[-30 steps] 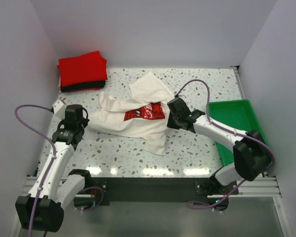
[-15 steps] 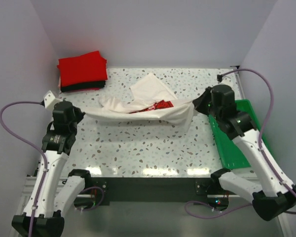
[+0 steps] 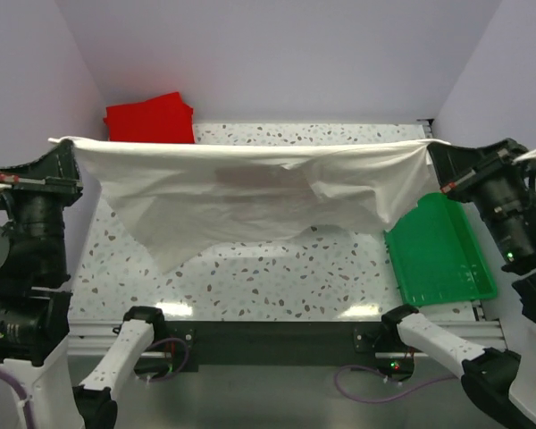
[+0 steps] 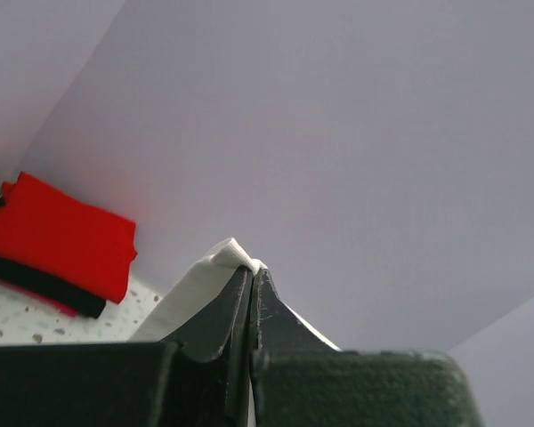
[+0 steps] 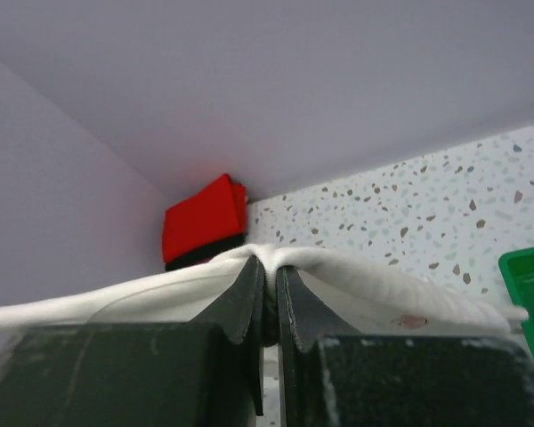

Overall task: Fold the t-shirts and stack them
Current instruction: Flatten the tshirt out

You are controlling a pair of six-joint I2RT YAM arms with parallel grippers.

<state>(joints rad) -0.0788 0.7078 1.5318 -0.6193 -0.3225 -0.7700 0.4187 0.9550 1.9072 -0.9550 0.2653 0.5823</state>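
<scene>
The cream-white t-shirt (image 3: 241, 201) hangs stretched wide in the air above the table, its red print only faintly showing through. My left gripper (image 3: 67, 147) is shut on its left corner, seen pinched at the fingertips in the left wrist view (image 4: 236, 258). My right gripper (image 3: 433, 152) is shut on its right corner, the cloth bunched between the jaws in the right wrist view (image 5: 269, 256). The folded red shirt (image 3: 149, 119) lies on the folded black one at the back left corner; both show in the wrist views, red (image 4: 58, 236) (image 5: 205, 218) over black (image 4: 40, 283) (image 5: 200, 256).
A green plastic tray (image 3: 438, 255) sits at the right side of the speckled table (image 3: 277, 277). White walls close in the back and both sides. The hanging shirt hides much of the table's middle and back.
Both arms have risen high and moved apart. The cream shirt has gone from a sagging rope just above the table to a wide spread sheet held in the air.
</scene>
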